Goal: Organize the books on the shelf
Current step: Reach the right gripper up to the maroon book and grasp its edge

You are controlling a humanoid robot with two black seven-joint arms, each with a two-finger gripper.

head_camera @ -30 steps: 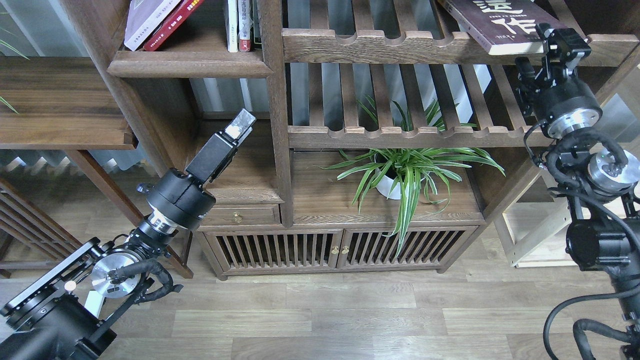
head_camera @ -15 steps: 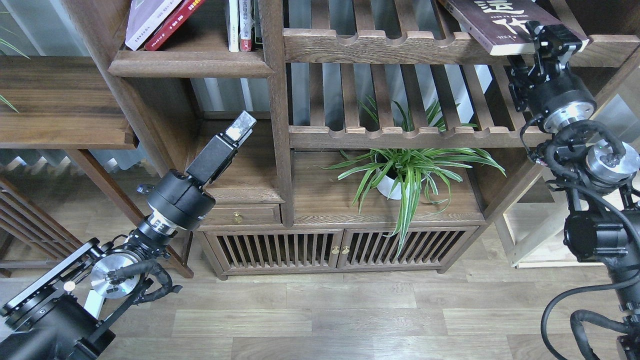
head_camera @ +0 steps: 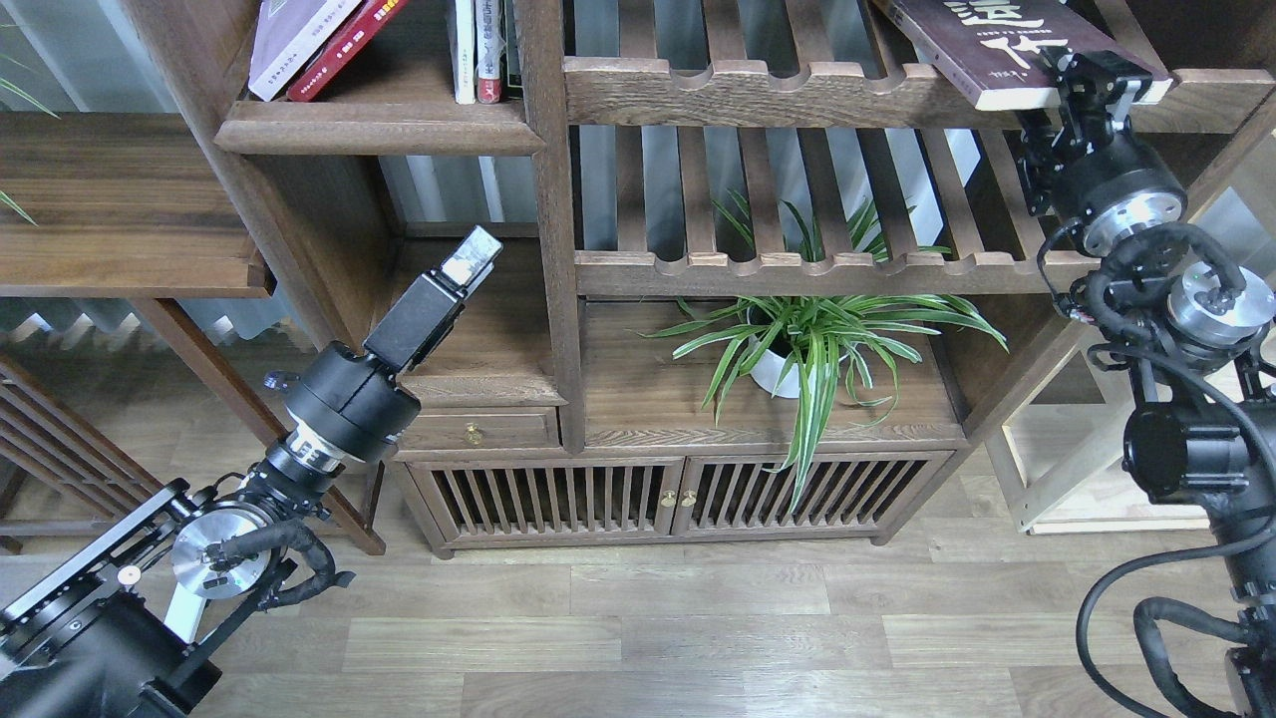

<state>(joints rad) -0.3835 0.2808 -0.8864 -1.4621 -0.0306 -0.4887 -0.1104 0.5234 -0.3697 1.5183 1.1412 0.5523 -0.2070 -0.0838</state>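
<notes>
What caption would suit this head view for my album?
Right gripper reaches the maroon book on a slatted rack; left gripper hangs idle below.

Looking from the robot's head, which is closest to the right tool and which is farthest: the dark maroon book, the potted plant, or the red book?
From the right tool:
1. The dark maroon book, right at the tool on the top slatted rack.
2. The potted plant, lower and to the left, on the cabinet top.
3. The red book, far left, leaning on the plank shelf.
</notes>
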